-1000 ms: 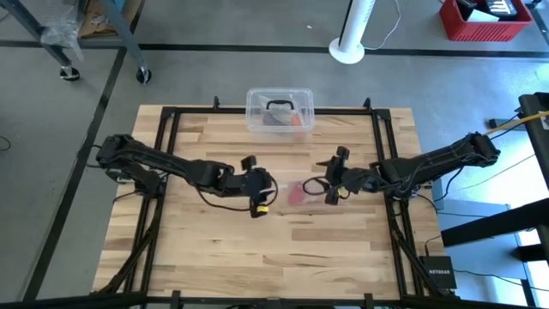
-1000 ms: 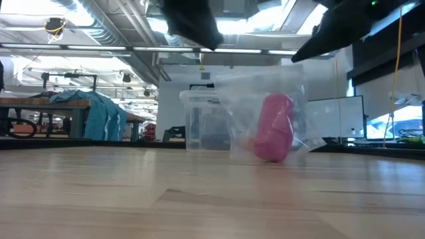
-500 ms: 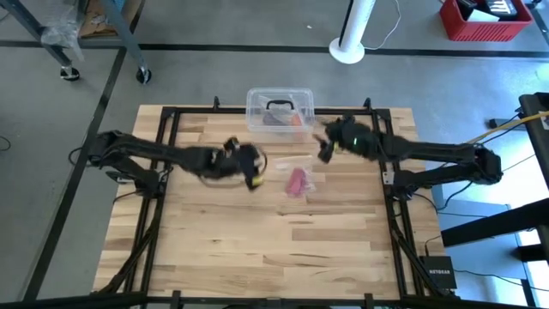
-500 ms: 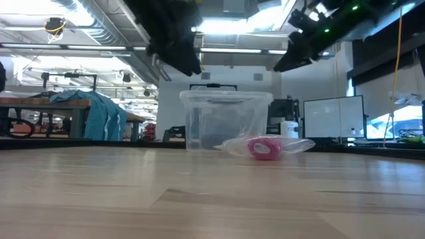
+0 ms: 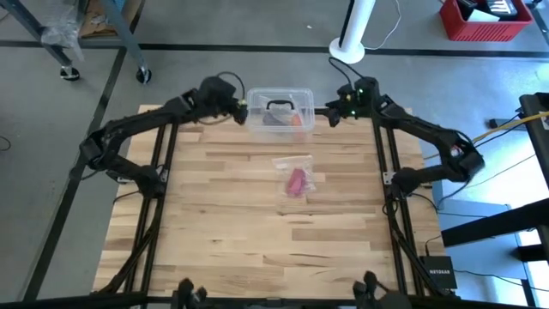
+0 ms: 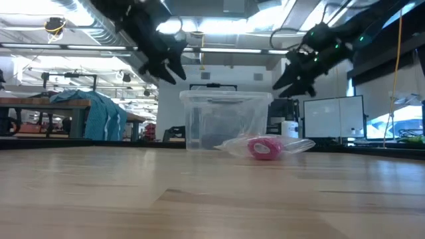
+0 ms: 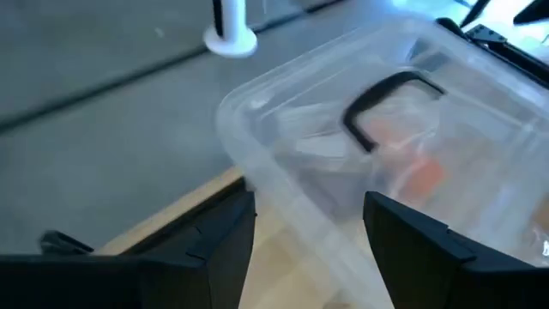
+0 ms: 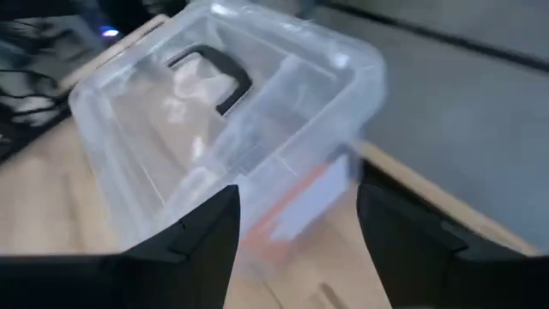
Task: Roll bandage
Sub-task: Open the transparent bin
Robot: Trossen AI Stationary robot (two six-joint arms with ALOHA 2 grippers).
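Note:
The bandage is a small pink roll (image 5: 296, 181) inside a small clear plastic bag (image 5: 293, 165). The bag lies flat on the wooden table near its middle, and the roll also shows in the low view (image 6: 265, 148). My left gripper (image 5: 243, 112) is open in the air at the left end of the clear box (image 5: 279, 110). My right gripper (image 5: 330, 112) is open in the air at the box's right end. In the low view both grippers (image 6: 174, 72) (image 6: 282, 81) hang above the level of the box's lid (image 6: 226, 97). Neither touches the bag.
The clear plastic box with a black handle (image 7: 390, 99) stands at the table's far edge, with something orange inside (image 8: 296, 202). Black frame rails (image 5: 163, 172) run along the table's left and right sides. The near half of the table (image 5: 257, 249) is bare wood.
Both grippers have gone from the bag at the table's middle up and toward the far edge, to either end of the clear box. The bag with the pink roll, which stood up between them, has fallen flat and now lies still.

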